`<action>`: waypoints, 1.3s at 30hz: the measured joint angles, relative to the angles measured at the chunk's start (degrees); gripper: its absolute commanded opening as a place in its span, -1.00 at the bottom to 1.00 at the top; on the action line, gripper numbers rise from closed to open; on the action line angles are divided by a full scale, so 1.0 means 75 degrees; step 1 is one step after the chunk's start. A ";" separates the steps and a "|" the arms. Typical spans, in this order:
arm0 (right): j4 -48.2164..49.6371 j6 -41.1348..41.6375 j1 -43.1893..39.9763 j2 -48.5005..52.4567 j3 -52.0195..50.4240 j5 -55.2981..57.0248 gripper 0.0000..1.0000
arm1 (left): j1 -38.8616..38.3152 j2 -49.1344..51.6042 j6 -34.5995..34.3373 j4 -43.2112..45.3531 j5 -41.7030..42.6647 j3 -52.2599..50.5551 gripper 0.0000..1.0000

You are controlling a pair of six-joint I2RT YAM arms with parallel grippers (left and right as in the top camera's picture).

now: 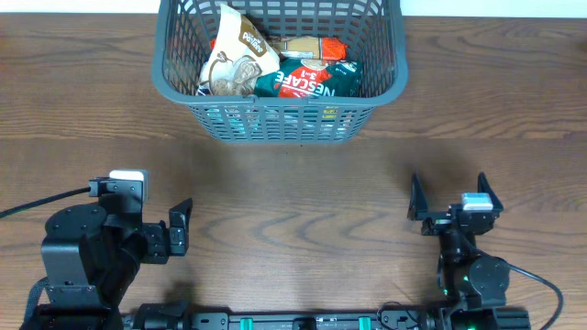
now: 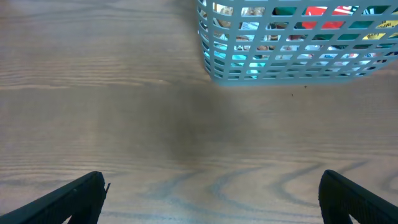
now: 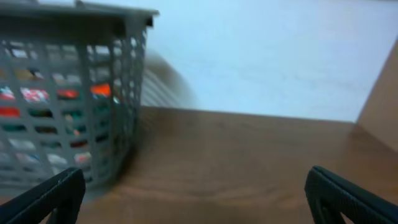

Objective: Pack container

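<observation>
The dark grey slatted container [image 1: 174,87] stands at the back middle of the wooden table. Inside it lie a cream snack bag [image 1: 234,57], a green Nescafe packet [image 1: 307,82] and an orange-ended packet [image 1: 312,46]. The container also shows in the left wrist view [image 2: 217,62] and the right wrist view [image 3: 124,93]. My left gripper [image 1: 180,226] is open and empty near the front left, its fingers wide apart in its wrist view [image 2: 211,199]. My right gripper [image 1: 451,197] is open and empty near the front right; its wrist view [image 3: 193,193] shows bare table between the fingers.
Bare wooden table [image 1: 303,192] lies between the container and both grippers. A pale wall [image 3: 280,56] stands behind the table in the right wrist view. A black cable [image 1: 37,203] runs off to the left of the left arm.
</observation>
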 measured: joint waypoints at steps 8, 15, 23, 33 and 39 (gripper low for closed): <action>-0.0530 0.0172 0.0000 -0.0405 -0.0408 0.0178 0.98 | 0.0000 0.0000 0.0000 0.0006 0.0000 0.0000 0.97; -0.0536 0.0221 0.0000 -0.0417 -0.0411 0.0204 0.99 | 0.0000 0.0000 0.0000 0.0000 0.0000 0.0000 0.97; -0.0533 0.0221 0.0000 -0.0414 -0.0411 0.0201 0.98 | 0.0000 0.0000 0.0000 0.0000 0.0000 0.0000 0.97; -0.0533 0.0221 0.0000 -0.0414 -0.0411 0.0201 0.98 | 0.0000 0.0000 0.0000 0.0003 0.0000 0.0000 0.97; -0.0533 0.0221 0.0000 -0.0414 -0.0408 0.0201 0.99 | 0.0000 0.0000 0.0000 0.0000 0.0000 0.0000 0.97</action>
